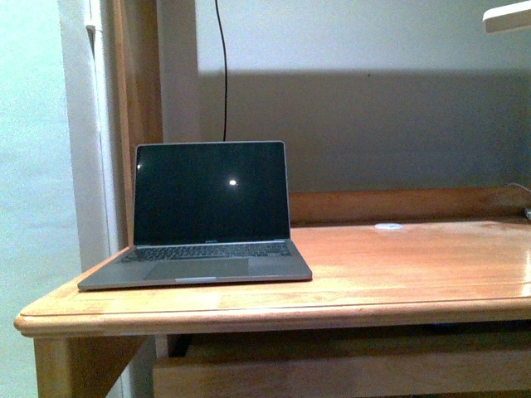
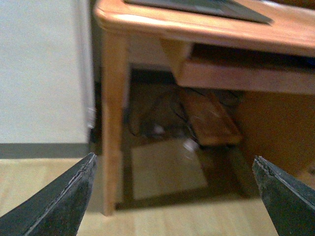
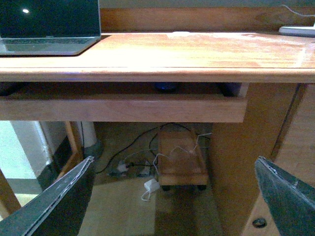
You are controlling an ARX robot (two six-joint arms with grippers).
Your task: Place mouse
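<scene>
The mouse shows only as a dark dome in the drawer gap just under the table top, well ahead of the right jaws and untouched. The right jaws and left jaws both gape wide, holding nothing. Which way the mouse points I cannot tell.

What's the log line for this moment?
left gripper open, empty | right gripper open, empty | laptop open on desk | mouse not held, likely the dark shape in drawer
</scene>
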